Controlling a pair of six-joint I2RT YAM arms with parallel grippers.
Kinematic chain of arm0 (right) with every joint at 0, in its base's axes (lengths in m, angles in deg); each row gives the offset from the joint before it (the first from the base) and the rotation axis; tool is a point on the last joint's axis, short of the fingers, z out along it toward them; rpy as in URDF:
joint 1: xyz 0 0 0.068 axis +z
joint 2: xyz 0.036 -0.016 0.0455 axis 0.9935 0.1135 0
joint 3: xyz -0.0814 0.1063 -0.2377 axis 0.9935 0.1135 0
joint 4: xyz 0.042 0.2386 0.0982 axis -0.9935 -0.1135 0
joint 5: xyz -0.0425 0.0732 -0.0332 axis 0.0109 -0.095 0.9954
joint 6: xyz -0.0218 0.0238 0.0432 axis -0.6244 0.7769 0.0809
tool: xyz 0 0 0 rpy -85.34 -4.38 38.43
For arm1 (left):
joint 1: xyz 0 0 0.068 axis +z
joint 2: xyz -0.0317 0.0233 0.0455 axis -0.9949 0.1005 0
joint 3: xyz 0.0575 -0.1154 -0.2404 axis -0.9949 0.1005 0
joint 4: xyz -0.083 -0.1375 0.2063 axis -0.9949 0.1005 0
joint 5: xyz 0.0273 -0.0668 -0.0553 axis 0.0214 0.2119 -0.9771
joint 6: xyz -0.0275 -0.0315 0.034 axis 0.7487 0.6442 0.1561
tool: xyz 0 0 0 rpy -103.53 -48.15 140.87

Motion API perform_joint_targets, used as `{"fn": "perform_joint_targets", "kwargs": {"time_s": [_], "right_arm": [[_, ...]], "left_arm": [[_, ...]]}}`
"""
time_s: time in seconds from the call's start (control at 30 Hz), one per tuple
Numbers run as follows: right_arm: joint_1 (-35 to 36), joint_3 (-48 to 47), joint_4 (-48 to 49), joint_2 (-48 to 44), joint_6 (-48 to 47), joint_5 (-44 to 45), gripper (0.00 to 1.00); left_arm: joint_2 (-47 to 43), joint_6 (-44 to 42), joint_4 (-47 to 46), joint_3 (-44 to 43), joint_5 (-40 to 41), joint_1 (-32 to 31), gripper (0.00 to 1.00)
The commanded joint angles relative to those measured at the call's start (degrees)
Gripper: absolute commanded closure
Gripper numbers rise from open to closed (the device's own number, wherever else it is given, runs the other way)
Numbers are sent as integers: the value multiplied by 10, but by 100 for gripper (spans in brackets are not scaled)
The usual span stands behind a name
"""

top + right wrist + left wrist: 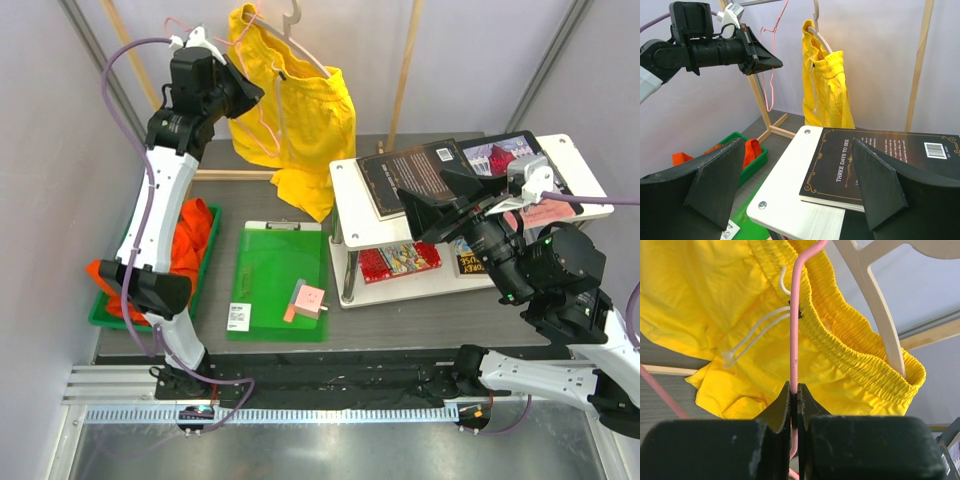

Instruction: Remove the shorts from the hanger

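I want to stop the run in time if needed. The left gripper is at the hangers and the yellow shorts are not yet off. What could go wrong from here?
1. The left gripper is shut on the pink hanger, not on the yellow shorts; a pull may move only that hanger.
2. The white drawstring hangs behind the pink wire and may snag.
3. The open right gripper sits high over the book and may knock it if lowered.

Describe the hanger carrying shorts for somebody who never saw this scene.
Find the wooden rack at the back. There hangs a pale, broad hanger carrying the yellow shorts, unlike the thin pink wire hanger pinched by the left end effector.
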Motion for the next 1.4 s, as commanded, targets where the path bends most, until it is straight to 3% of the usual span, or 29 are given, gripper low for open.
{"fn": "perform_joint_targets", "kwargs": {"time_s": [0.0, 0.4, 1.03, 1.37], "right_arm": [[0, -16, 11, -5, -10, 9, 8], [1, -19, 11, -16, -9, 4, 8], [1, -26, 11, -13, 7, -14, 9], [1, -33, 8, -8, 15, -20, 10]], "left_arm": [[4, 3, -28, -20, -35, 7, 100], [33, 51, -60, -39, -81, 38, 100], [43, 41, -62, -55, -92, 52, 100], [49, 99, -87, -41, -162, 69, 100]]}}
